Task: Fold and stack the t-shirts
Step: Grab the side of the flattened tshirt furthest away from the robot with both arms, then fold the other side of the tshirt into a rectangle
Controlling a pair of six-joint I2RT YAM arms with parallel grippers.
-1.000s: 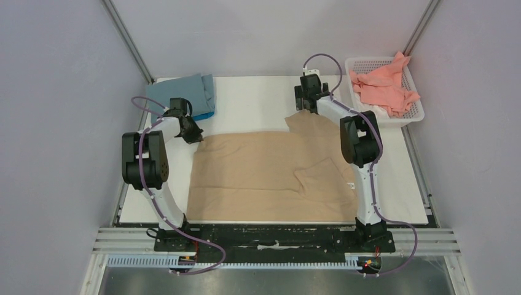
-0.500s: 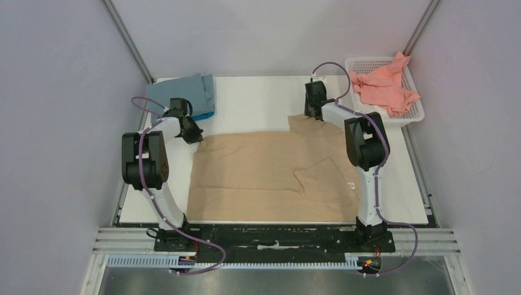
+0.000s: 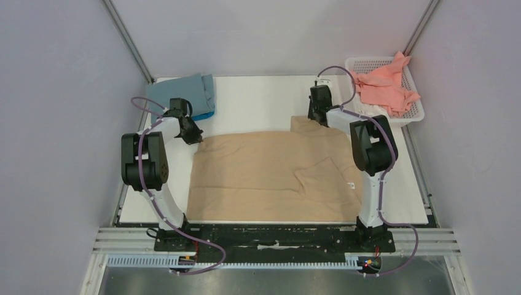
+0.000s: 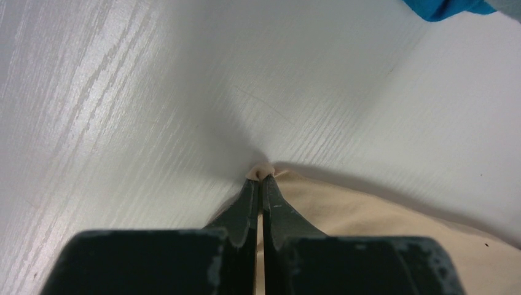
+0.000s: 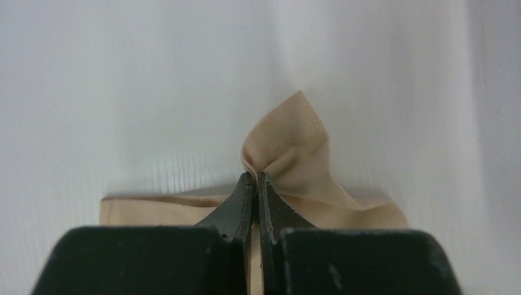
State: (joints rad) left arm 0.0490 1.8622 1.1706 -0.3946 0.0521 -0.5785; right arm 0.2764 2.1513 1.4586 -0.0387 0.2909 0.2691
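A beige-tan t-shirt (image 3: pixel 264 175) lies spread across the middle of the white table. My left gripper (image 3: pixel 198 139) is shut on its far left corner; in the left wrist view the tan fabric (image 4: pixel 344 206) bunches between the left gripper's (image 4: pixel 262 178) closed tips. My right gripper (image 3: pixel 313 117) is shut on the shirt's far right corner, where a peak of cloth (image 5: pixel 289 144) rises just past the right gripper's (image 5: pixel 254 176) tips. Folded grey-blue and bright blue t-shirts (image 3: pixel 184 93) lie stacked at the far left. A salmon pink t-shirt (image 3: pixel 384 86) fills the basket.
The white lattice basket (image 3: pixel 413 114) stands at the table's far right corner. A bright blue edge (image 4: pixel 445 7) shows at the top of the left wrist view. Bare white table (image 3: pixel 258 101) lies between the blue stack and the right gripper. Grey walls enclose the table.
The right arm drew back a little at the shirt's far right corner, and its gripper went from open to shut on the cloth. The left gripper has not moved.
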